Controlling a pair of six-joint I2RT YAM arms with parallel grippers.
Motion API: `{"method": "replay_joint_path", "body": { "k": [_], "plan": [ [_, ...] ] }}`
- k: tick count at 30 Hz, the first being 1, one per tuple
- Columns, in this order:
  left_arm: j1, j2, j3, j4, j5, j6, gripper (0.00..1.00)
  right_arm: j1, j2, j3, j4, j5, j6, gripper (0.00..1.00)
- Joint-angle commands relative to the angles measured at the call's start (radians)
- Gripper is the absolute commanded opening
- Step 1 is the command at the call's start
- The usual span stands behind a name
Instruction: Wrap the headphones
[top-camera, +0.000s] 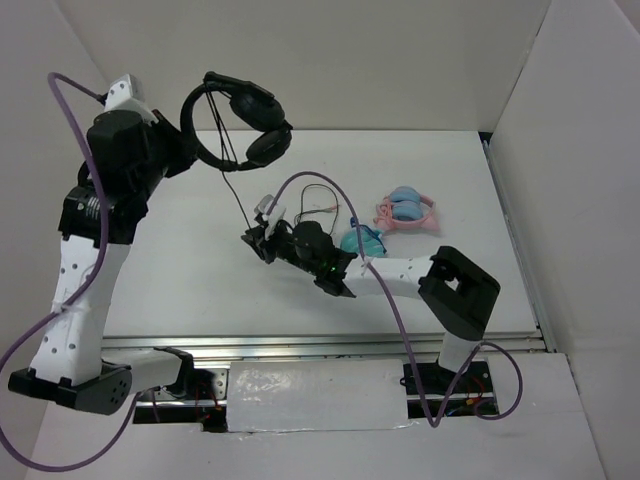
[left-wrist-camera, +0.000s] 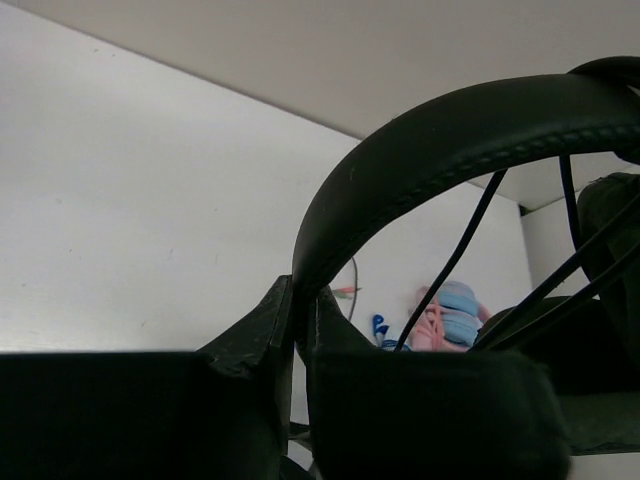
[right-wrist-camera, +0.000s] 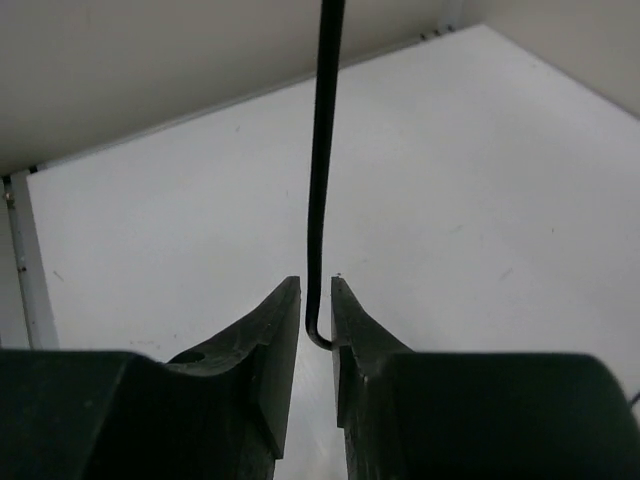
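over white table (top-camera: 180, 290), left gripper (left-wrist-camera: 300, 312) clamps headphones (top-camera: 256, 106) by headband (left-wrist-camera: 450, 128); right gripper (right-wrist-camera: 316, 318) slightly parted around cable (right-wrist-camera: 323, 150).

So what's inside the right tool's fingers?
Only the thin black cable of the headphones, running down between the fingers of the right tool. It bends at the bottom, and where it goes after is hidden.

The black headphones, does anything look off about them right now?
Slightly. The headphones hang in the air, their headband pinched in the left hand. The cable crosses the headband's arch a few times, then drops into the right hand, whose fingers stand parted around it, not gripping.
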Motion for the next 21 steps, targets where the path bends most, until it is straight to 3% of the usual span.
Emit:
{"method": "replay_joint_path", "body": {
  "k": [1,3,6,12,18,20,21],
  "plan": [
    [0.004,-0.063,0.065,0.085,0.090,0.005,0.00,0.000,0.074,-0.053,0.474,-0.026,-0.029,0.28],
    [0.004,-0.074,0.094,0.067,0.125,0.013,0.00,-0.001,0.158,-0.059,0.618,0.019,-0.038,0.41],
    [0.004,-0.080,0.178,0.033,0.160,0.033,0.00,-0.007,0.248,0.009,0.651,0.103,-0.077,0.53],
    [0.004,-0.063,0.385,-0.013,0.260,0.065,0.00,-0.093,0.295,0.170,0.394,-0.028,0.012,0.52],
    [0.003,-0.049,0.490,-0.027,0.326,0.077,0.00,-0.202,0.371,0.337,0.233,-0.206,0.164,0.49],
    [0.004,-0.049,0.520,-0.028,0.356,0.086,0.00,-0.231,0.403,0.414,0.161,-0.257,0.192,0.30],
    [0.004,-0.049,0.531,-0.033,0.357,0.086,0.00,-0.242,0.412,0.443,0.138,-0.280,0.198,0.30]
  ]
}}
